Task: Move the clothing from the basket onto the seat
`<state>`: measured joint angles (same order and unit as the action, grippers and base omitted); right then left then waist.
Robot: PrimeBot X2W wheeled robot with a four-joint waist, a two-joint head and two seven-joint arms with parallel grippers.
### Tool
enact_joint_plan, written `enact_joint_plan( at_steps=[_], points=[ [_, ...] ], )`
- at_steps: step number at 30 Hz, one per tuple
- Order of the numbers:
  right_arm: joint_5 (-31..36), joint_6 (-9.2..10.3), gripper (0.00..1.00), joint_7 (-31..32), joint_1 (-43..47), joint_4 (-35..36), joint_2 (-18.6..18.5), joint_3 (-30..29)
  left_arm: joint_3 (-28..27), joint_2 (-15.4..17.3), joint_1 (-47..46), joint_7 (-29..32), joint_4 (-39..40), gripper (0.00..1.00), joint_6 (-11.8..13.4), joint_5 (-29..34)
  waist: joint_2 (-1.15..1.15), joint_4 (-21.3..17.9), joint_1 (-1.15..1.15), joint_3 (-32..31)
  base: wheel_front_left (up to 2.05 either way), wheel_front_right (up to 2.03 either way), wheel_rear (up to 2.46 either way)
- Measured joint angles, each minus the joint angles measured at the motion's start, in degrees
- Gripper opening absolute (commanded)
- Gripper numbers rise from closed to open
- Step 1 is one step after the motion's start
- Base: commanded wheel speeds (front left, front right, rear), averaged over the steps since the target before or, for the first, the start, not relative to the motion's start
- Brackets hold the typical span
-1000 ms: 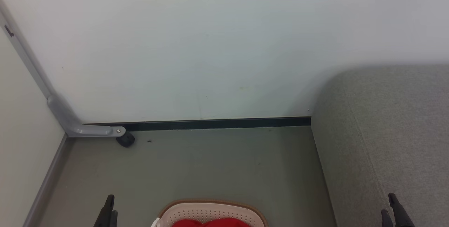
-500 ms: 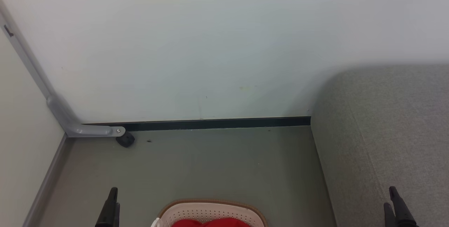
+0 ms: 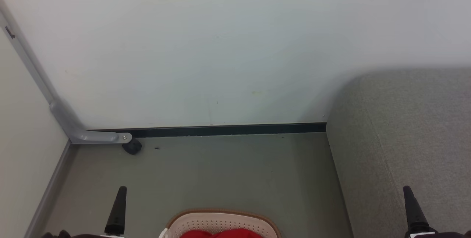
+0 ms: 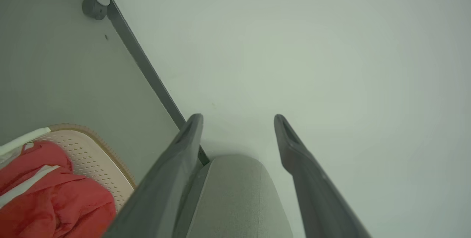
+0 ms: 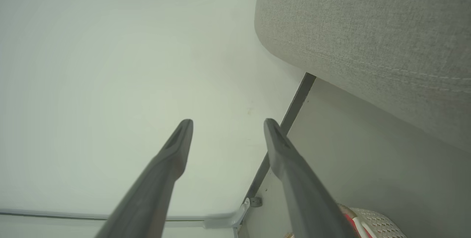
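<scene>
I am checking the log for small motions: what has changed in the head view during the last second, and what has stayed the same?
The left pincer and the right pincer have both moved up the head view, so more of each shows. Both are open and hold nothing. The basket, the clothing in it and the seat stayed where they were; the view itself did not shift.

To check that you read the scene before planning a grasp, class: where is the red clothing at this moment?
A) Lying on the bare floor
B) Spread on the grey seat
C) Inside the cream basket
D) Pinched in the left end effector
C: the clothing lies inside the basket, and the left end effector and right end effector are both open with nothing between their fingers.
</scene>
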<state>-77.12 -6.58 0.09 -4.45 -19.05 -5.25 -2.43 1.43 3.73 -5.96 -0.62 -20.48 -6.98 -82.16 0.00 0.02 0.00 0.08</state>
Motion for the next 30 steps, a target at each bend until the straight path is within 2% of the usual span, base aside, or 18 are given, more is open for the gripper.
enact_joint_plan(
  at_steps=[11,30],
  points=[
    [12.1,1.36,1.0,-2.78,-1.27,-0.81,-3.38,4.36,2.83,1.42,-2.13,-2.1,-0.85,1.0,1.57,9.33,0.0,0.07,0.0,-0.24,0.0,0.0,0.0],
    [28.22,3.56,1.0,-6.79,-3.02,-1.93,-6.68,11.1,8.06,3.36,-3.31,-6.23,-0.83,1.0,5.57,28.04,0.0,0.21,0.0,-1.17,0.0,0.0,0.0]
  ],
)
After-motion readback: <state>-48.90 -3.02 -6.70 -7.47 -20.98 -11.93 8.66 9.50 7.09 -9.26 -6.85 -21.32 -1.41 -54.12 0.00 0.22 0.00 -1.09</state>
